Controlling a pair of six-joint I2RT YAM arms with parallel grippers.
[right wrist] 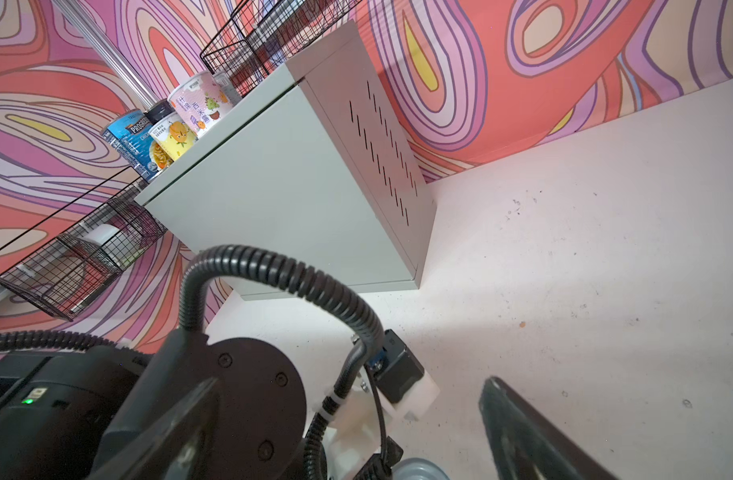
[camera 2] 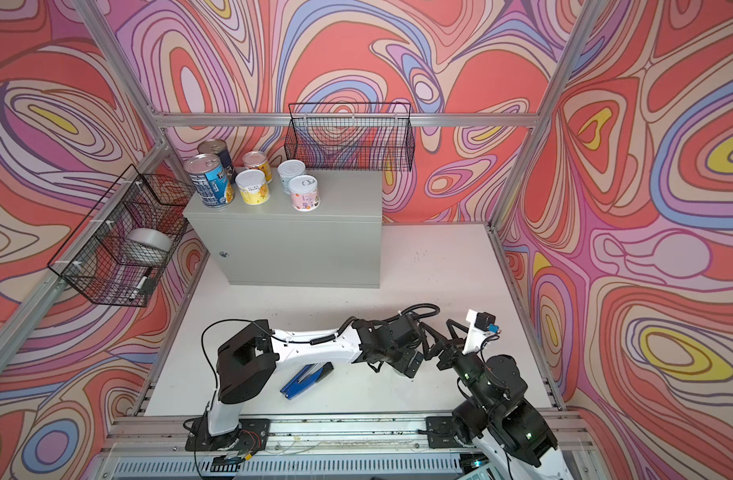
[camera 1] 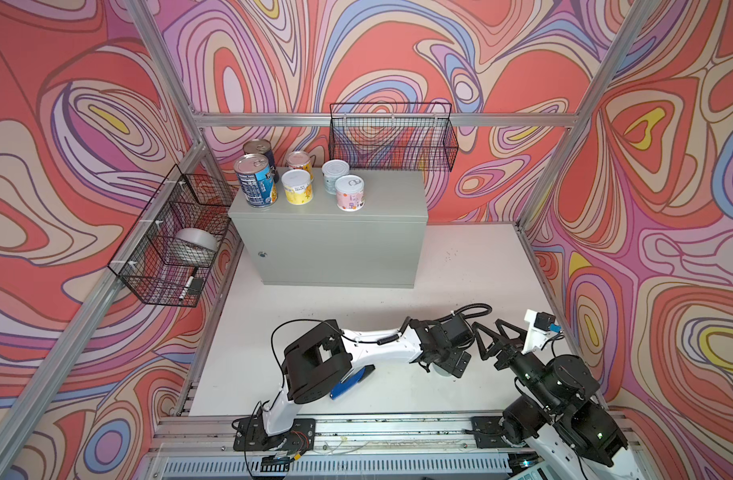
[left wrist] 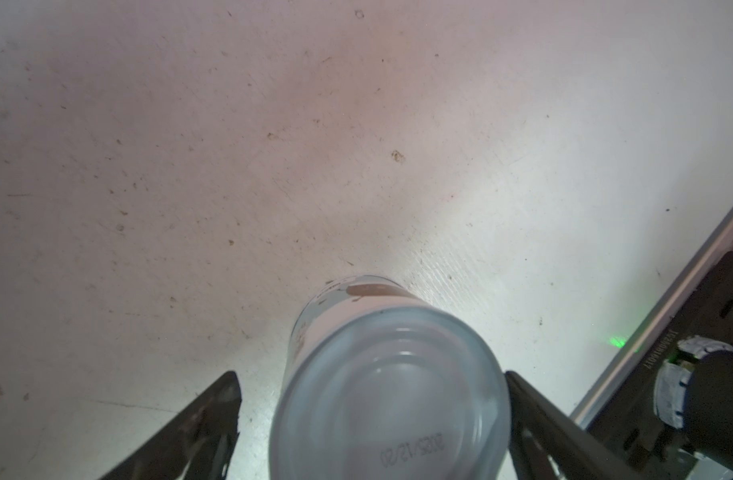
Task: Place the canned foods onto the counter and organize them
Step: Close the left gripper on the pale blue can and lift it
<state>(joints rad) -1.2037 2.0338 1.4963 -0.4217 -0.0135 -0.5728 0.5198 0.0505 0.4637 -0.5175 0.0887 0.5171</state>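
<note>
Flanking smooth cylindrical tin (left wrist: 392, 390), left jaws.

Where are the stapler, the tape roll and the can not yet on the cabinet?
Stapler (camera 2: 298, 382): a top view, on its blue body.
Tape roll (camera 1: 196, 244): a top view, on its silver side.
Can (left wrist: 392, 395): left wrist view, on its date-stamped end.

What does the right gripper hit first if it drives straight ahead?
Likely the left arm's wrist: it sits right ahead of the open right gripper, well before the counter. The gap looks small, but depth is unclear.
</note>
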